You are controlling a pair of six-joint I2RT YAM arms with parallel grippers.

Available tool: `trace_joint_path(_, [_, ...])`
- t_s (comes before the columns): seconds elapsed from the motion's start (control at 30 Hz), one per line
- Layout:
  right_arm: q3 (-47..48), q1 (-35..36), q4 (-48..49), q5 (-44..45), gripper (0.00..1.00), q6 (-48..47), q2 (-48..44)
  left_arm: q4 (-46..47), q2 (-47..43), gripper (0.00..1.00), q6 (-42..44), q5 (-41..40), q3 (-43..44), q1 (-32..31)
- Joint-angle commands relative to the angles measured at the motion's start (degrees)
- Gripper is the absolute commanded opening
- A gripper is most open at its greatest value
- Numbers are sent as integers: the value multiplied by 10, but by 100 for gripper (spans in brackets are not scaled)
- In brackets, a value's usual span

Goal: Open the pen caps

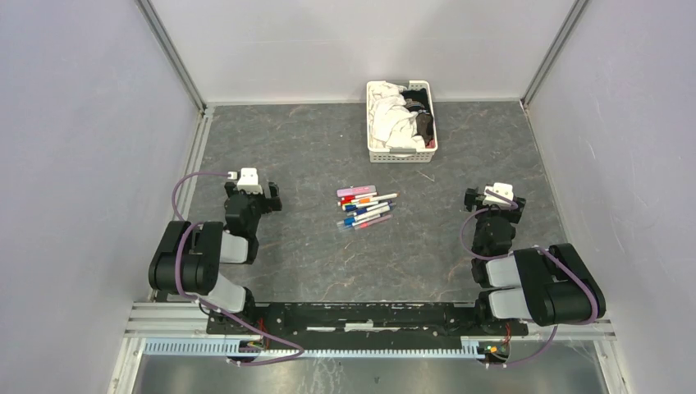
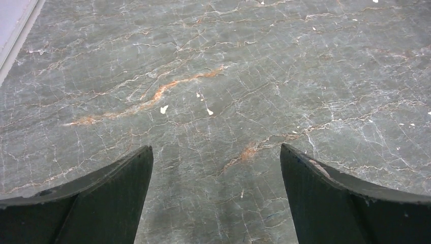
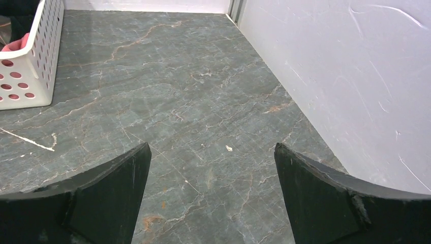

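Left tool (image 2: 216,151): jaws are found spread wide, with nothing held. Only bare counter (image 2: 213,76) is seen between and ahead of them.

Right tool (image 3: 212,148): jaws are likewise spread wide, with nothing held.

The pens (image 1: 366,208) are laid in a loose cluster on the counter, to the right of the left tool and to the left of the right tool, well apart from both. The pen caps (image 1: 348,199) are noted only as coloured ends; whether they are seated cannot be told.

A white basket (image 3: 25,76) of cloths (image 1: 392,115) is located ahead and left of the right tool.
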Motion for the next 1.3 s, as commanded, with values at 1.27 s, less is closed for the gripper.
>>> trace_joint_path(1.27, [296, 108, -644, -189, 98, 187, -162, -861, -128, 96, 122, 202, 436, 102])
